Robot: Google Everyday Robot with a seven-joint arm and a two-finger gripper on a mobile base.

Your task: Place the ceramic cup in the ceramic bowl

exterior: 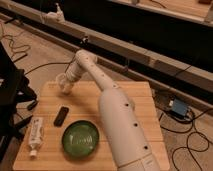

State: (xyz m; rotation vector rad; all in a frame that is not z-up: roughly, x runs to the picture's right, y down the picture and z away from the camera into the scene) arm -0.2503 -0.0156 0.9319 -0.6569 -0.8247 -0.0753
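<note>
The bench (135,100) is a pale wooden slab standing on a concrete floor (40,50) strewn with dark cables (195,140). A long rail (150,55) crosses the room behind it, and a blue box (177,107) lies on the floor at 3 o'clock from the bench.

The white arm (117,117) runs from the 5 o'clock edge to the 10 o'clock corner, where you find the claw (66,88) low over the wood. You cannot tell whether the claw is open or closed. The ceramic cup (62,80) shows only as a pale shape at the claw.

The ceramic bowl (80,140) sits at 7 o'clock, just beside the arm. From the bowl, a black block (61,116) lies at 11 o'clock and a white tube (35,135) at 9 o'clock.
</note>
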